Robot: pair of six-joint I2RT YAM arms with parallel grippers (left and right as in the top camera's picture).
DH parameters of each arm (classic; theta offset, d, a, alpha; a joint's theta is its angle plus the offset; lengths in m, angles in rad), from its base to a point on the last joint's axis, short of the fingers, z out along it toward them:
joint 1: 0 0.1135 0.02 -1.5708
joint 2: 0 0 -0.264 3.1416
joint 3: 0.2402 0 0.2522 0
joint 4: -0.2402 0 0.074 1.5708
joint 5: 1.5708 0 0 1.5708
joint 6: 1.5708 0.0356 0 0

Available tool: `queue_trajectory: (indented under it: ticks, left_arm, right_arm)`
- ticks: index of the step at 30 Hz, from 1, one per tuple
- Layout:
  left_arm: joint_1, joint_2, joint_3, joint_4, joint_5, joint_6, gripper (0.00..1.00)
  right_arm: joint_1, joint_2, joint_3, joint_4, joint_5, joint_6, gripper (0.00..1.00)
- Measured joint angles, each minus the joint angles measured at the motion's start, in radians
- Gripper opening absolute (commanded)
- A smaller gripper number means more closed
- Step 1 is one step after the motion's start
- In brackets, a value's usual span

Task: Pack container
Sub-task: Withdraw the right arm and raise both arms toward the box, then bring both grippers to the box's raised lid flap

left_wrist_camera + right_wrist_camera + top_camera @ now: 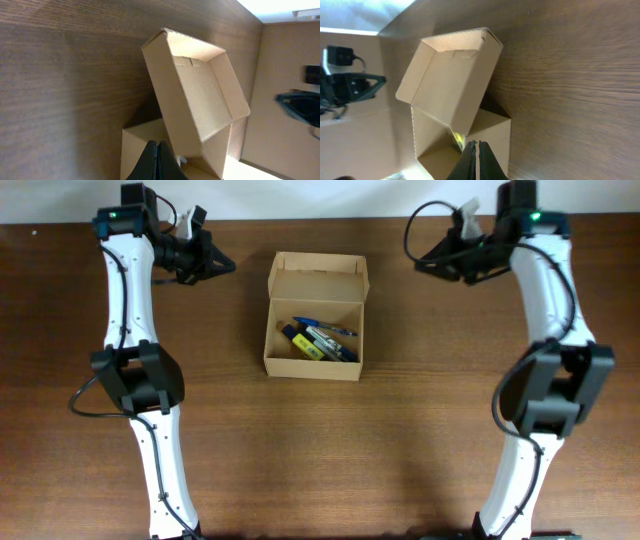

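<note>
Overhead: we saw small tan rectangular cardboard box [312, 368] at mid-bench [400, 430], flap lid [318, 277] open, blue and yellow pens [318, 340] inside. Packed, we judged, lid awaiting closing. We noted left gripper [228, 266] and right gripper [419, 267] pinched closed, empty, flanking box, well apart from it.

Container [311, 368]: small rect. tan cardboard box, plain, no markings. It's sitting flat on the worktop [430, 420], approx mid-width, nearer the far edge, long sides running left-right. Flap lid [318, 278] is hinging on the far long side and standing open, leaning back a bit, inner face showing from overhead w/ side tabs folded in. Inside, a few blue & yellow pens [318, 340] are lying angled on the box floor.
</note>
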Motion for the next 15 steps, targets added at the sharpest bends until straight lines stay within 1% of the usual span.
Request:
queue_trajectory:
  ticks: [3, 7, 15]
  left_arm:
    - [0.0, 0.021, 0.0, 0.03, 0.023, 0.0, 0.01]
    - [0.0, 0.045, 0.0, 0.059, 0.049, -0.011, 0.02]
    - [-0.027, 0.15, 0.0, 0.14, 0.057, -0.09, 0.01]
  right_arm:
    - [0.0, 0.06, -0.024, 0.036, -0.048, 0.047, 0.04]
    - [0.003, 0.117, -0.027, 0.05, -0.085, 0.076, 0.04]
    - [0.031, 0.186, -0.028, 0.089, -0.104, 0.096, 0.04]
